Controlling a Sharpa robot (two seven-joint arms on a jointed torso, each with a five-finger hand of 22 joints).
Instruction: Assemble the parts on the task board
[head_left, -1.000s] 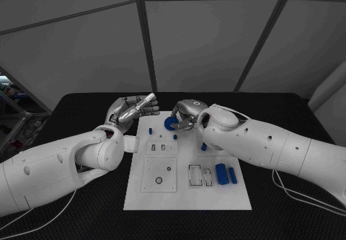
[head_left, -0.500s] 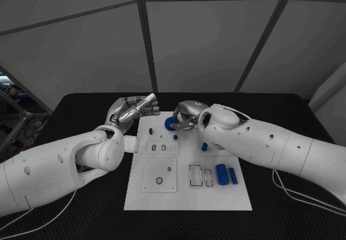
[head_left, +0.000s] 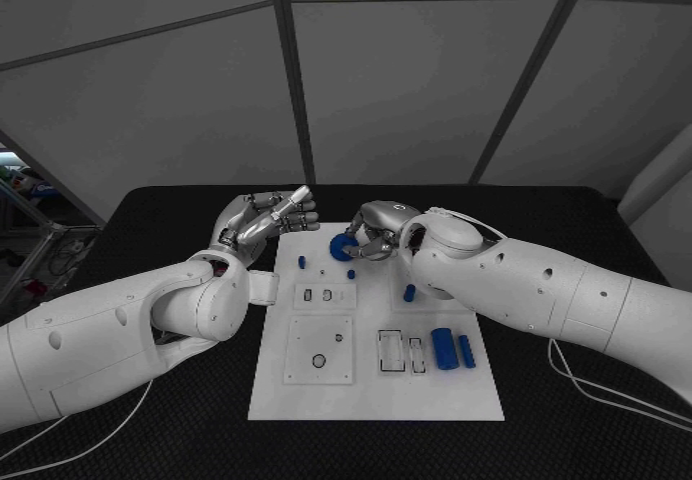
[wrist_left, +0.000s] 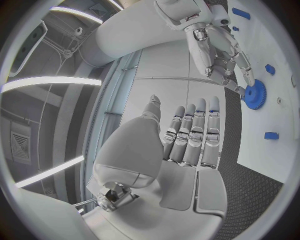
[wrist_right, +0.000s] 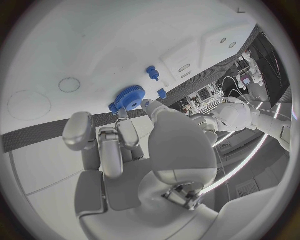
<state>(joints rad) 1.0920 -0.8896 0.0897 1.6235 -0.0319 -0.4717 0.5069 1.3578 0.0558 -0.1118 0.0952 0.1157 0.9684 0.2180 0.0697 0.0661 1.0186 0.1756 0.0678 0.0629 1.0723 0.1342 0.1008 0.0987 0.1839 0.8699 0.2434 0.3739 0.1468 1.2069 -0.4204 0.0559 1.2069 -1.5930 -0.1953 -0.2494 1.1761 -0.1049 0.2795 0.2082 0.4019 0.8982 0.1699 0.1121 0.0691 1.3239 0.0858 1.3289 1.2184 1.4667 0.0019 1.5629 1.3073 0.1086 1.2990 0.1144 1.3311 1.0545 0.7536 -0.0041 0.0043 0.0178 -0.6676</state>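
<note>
The white task board lies mid-table. At its far edge, the fingertips of my right hand pinch the rim of a blue gear. My left hand is raised above the board's far left corner, its fingers straight and holding nothing. Small blue pegs stand on the board near the gear. Another blue piece sits under my right forearm.
Two blue cylinders lie at the board's right side beside rectangular slots. A square plate with a round hole is on the board's left half. Black table surrounds the board.
My right arm has shifted very slightly; the gear stays at the same spot. The left hand has not moved.
</note>
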